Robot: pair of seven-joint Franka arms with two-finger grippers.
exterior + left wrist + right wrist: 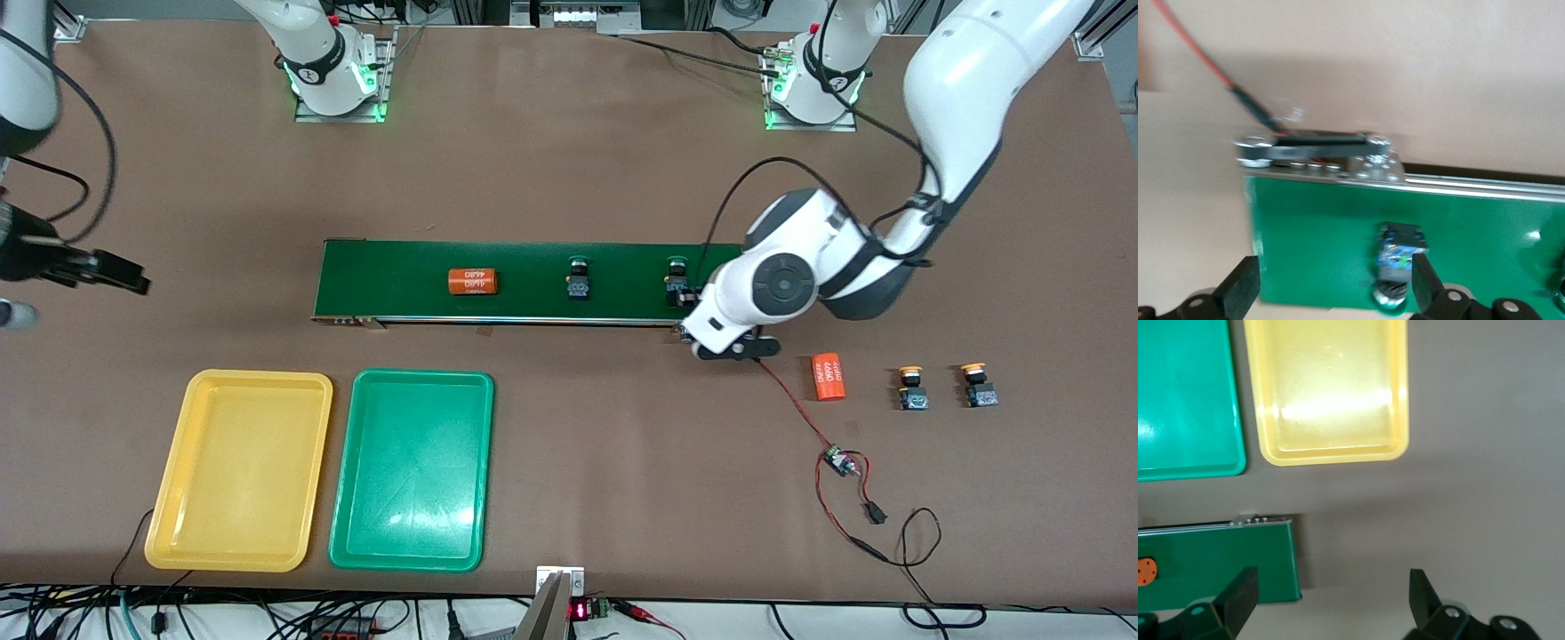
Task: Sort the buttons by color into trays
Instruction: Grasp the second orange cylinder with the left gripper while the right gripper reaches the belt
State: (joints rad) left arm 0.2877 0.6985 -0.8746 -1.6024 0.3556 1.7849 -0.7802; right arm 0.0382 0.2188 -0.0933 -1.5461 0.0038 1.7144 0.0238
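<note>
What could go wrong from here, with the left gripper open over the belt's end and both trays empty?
1. The left gripper is moving, open, above a green-capped button; a finger coming down on it could tip it.
2. That button lies near the conveyor belt end, so a nudge could push it off.
3. An orange cylinder shares the belt; the waiting, open right gripper might take it for a button.

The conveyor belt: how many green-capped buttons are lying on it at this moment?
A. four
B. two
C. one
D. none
B. Two green-capped buttons sit on the conveyor belt, one near its middle and one at the left arm's end, where the left gripper is open above it.
</note>
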